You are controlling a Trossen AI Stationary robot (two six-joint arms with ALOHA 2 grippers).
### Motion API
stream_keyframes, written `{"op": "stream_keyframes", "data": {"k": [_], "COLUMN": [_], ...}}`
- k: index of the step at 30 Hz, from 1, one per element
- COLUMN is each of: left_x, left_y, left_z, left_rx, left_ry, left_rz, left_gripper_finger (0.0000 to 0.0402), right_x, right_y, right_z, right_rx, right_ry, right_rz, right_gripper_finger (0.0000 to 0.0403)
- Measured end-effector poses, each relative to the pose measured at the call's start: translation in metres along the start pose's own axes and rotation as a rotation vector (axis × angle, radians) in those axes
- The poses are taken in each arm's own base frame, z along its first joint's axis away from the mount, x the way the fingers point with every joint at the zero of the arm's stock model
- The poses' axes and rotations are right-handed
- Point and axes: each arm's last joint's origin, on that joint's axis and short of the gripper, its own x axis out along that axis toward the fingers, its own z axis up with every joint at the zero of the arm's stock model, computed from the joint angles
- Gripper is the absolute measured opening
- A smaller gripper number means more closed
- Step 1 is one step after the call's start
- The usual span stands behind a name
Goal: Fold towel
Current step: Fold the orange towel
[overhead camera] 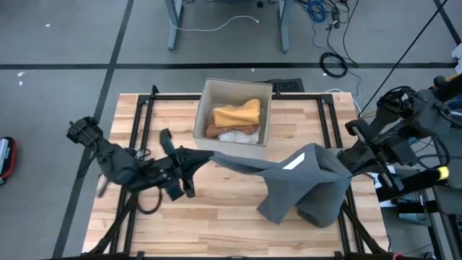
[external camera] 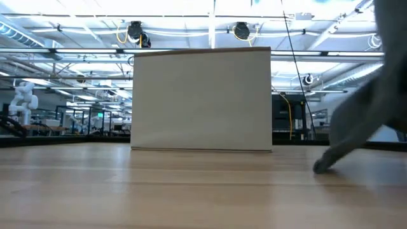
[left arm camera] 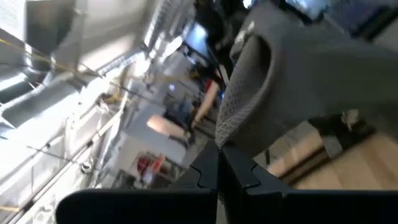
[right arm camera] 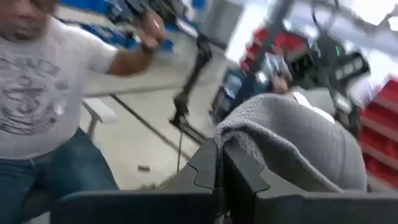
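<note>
While both arms hold the grey towel (overhead camera: 303,180) up off the wooden surface (overhead camera: 216,217), the step in hand looks like the lift-and-spread that comes ahead of any fold: the left gripper (overhead camera: 204,157) is clenched on one corner, with the cloth running away from it in a taut strip toward the other arm, and the right gripper (overhead camera: 346,165) is clenched on the far edge, with most of the towel bunched and hanging just below and beside it, its lowest folds touching the boards. In the left wrist view the towel (left arm camera: 298,81) drapes straight out from between the closed fingers, and the right wrist view shows the same, the towel (right arm camera: 292,143) humped over the fingertips. The open box (overhead camera: 209,97) holding folded cloths sits just beyond the left gripper. The next move, as I judge it, calls for letting go of the towel with the right gripper while the left gripper keeps hold of it; the risk is the sagging heap dragging and creasing under itself
</note>
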Motion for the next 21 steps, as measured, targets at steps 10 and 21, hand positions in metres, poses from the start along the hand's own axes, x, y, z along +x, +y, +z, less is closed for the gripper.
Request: {"op": "stream_keyframes", "data": {"k": [10,21], "left_x": [0.027,0.039], "left_y": [-0.011,-0.024], "left_z": [-0.045,-0.088], "left_rx": [-0.015,-0.212], "left_ry": [0.299,0.449], "left_rz": [-0.046,-0.266], "left_gripper_finger": [0.0000,0.0000], "right_x": [-0.005,0.001], "right_y": [-0.001,0.006], "right_z": [-0.046,-0.057], "right_rx": [0.042,0.279], "right_ry": [0.505,0.576], "right_rz": [-0.454,-0.482], "right_gripper_finger": [0.0098,0.0204]}}
